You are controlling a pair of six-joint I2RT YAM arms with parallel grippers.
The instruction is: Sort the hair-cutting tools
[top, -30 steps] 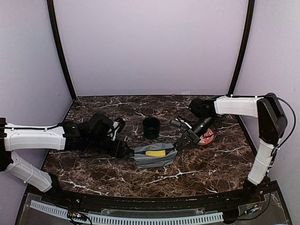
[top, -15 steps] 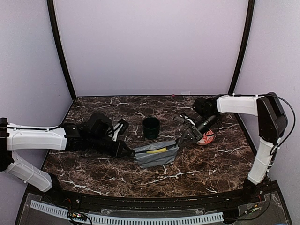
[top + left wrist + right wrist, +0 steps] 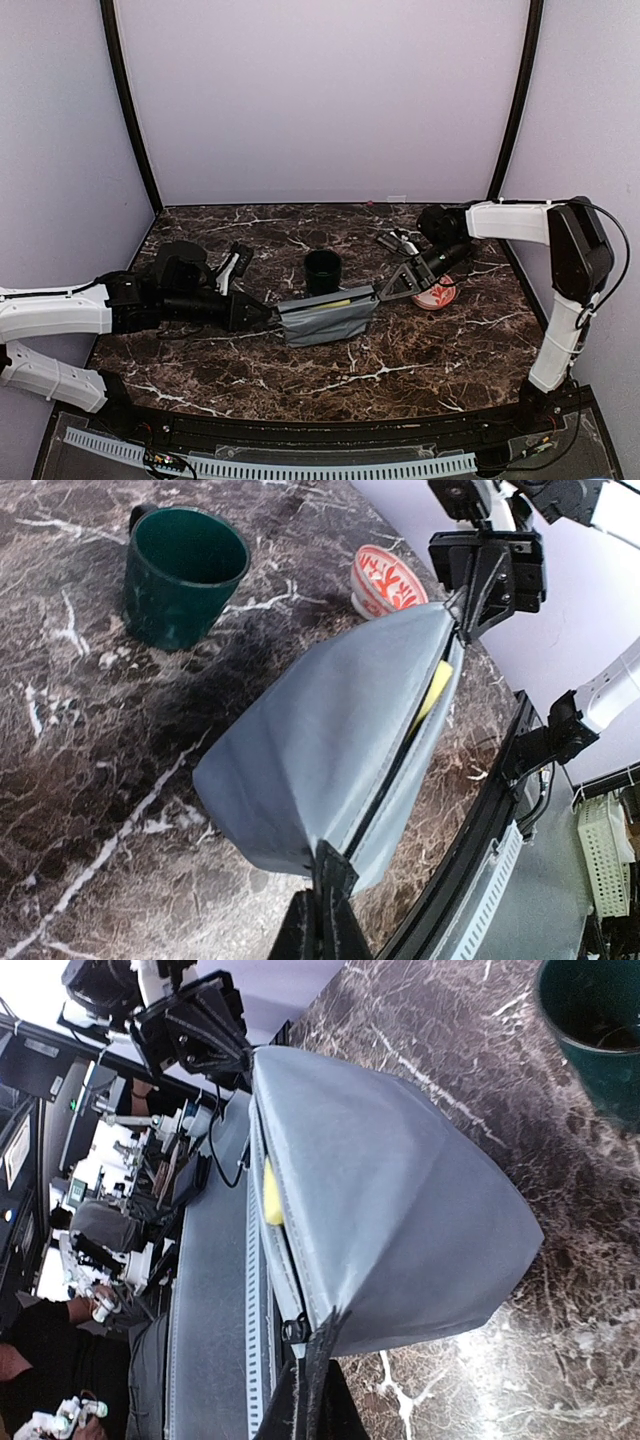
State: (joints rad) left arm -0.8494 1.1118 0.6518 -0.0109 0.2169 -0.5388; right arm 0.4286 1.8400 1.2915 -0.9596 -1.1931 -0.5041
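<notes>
Jaws of your left gripper (image 3: 270, 314) and right gripper (image 3: 384, 292) pinch opposite ends of the grey pouch (image 3: 325, 320), just in front of the green cup (image 3: 322, 270). Pull evenly so its mouth gapes; the tools aren't discernible.

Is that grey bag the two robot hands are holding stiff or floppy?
Probably floppy: the grey fabric zip pouch sags and creases between the left gripper and right gripper pinching its ends. Likely light, since small pinches hold it up.
</notes>
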